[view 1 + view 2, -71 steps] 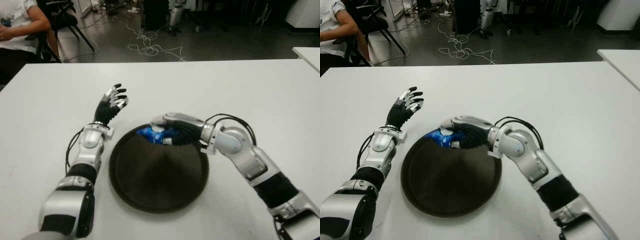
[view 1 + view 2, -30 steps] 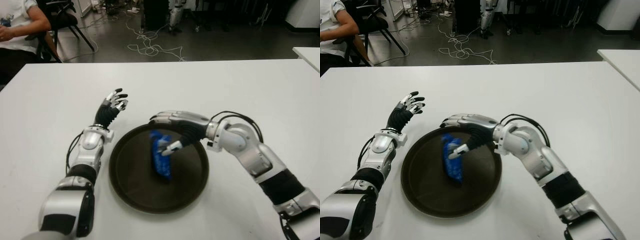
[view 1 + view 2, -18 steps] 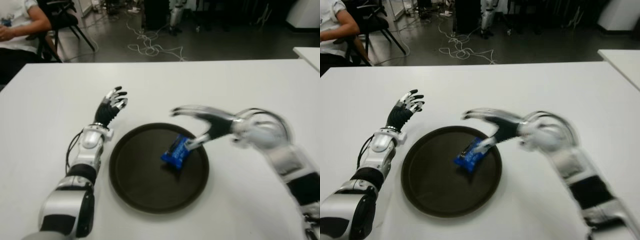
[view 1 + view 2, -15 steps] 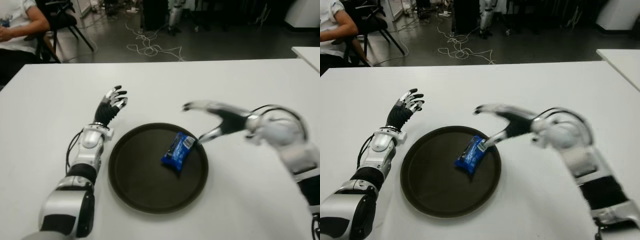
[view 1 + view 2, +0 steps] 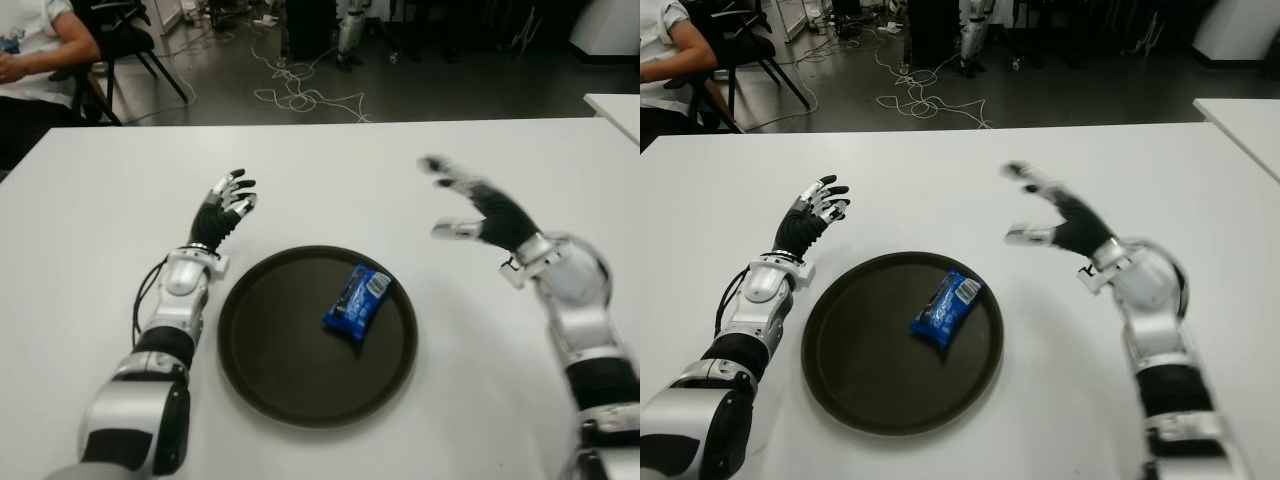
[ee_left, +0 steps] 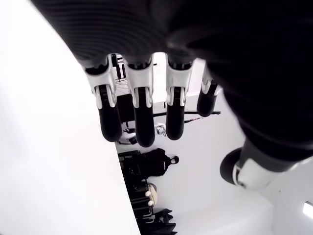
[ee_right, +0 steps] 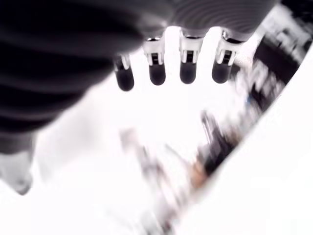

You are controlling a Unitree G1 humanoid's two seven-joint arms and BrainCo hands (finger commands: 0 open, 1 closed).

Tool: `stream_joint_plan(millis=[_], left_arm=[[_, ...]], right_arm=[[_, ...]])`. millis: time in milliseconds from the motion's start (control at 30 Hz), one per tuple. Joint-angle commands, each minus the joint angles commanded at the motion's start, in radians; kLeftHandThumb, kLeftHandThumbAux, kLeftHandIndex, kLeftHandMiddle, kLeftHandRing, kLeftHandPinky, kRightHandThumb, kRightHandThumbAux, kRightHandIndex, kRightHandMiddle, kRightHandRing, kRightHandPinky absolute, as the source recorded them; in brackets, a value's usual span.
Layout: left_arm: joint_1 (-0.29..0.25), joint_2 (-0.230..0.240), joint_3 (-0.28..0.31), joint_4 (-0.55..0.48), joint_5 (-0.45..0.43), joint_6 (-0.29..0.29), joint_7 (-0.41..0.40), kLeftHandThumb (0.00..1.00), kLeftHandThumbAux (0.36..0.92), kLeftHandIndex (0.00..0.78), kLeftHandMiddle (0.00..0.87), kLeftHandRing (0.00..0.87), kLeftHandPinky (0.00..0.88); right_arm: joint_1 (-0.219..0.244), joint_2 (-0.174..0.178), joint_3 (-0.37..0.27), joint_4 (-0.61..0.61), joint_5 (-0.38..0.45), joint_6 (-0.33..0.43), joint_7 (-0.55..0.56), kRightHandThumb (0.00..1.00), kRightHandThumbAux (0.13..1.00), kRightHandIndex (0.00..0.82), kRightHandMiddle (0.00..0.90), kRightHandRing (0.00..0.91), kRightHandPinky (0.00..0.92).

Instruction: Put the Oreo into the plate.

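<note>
Inside the plate (image 5: 270, 390), right of its centre, the Oreo (image 5: 357, 300) is now lying released, while the right hand (image 5: 480, 212) is pulling away beyond the rim, fingers spread and empty, so the placing looks done; the left hand (image 5: 222, 207), open-fingered, is idling left of the plate.

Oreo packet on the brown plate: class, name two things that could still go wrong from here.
1. The Oreo packet lies toward the plate's right rim, so a knock could slide it out.
2. The open right hand is above the table right of the plate; a sweep back could hit the rim.
</note>
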Motion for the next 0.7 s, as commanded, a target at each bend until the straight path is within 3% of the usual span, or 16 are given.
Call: stream_joint_plan(millis=[100, 233, 300, 433, 700], left_arm=[[0.0, 0.0, 0.0, 0.003, 0.0, -0.001, 0.0, 0.103, 0.608, 0.11, 0.202, 0.206, 0.228], [0.001, -0.001, 0.001, 0.004, -0.003, -0.006, -0.006, 0.103, 0.615, 0.105, 0.196, 0.2, 0.22], [0.001, 0.0, 0.001, 0.002, -0.004, -0.007, -0.013, 0.106, 0.611, 0.103, 0.195, 0.201, 0.219], [-0.003, 0.002, 0.002, 0.005, -0.006, -0.005, -0.019, 0.115, 0.603, 0.1, 0.196, 0.203, 0.22], [-0.007, 0.006, 0.0, 0.014, 0.002, -0.005, -0.009, 0.107, 0.609, 0.1, 0.197, 0.201, 0.221]], right_arm=[[-0.085, -0.002, -0.018, 0.294, -0.045, -0.059, -0.067, 0.058, 0.548, 0.019, 0.09, 0.073, 0.052], [-0.145, 0.002, -0.009, 0.419, -0.08, -0.047, -0.142, 0.06, 0.56, 0.029, 0.104, 0.089, 0.067], [-0.192, 0.005, -0.014, 0.449, -0.087, -0.014, -0.193, 0.045, 0.57, 0.038, 0.113, 0.099, 0.072], [-0.235, 0.008, -0.022, 0.48, -0.092, -0.014, -0.24, 0.017, 0.59, 0.052, 0.128, 0.115, 0.085], [-0.239, 0.035, -0.04, 0.472, -0.093, -0.041, -0.323, 0.006, 0.632, 0.086, 0.156, 0.148, 0.128]])
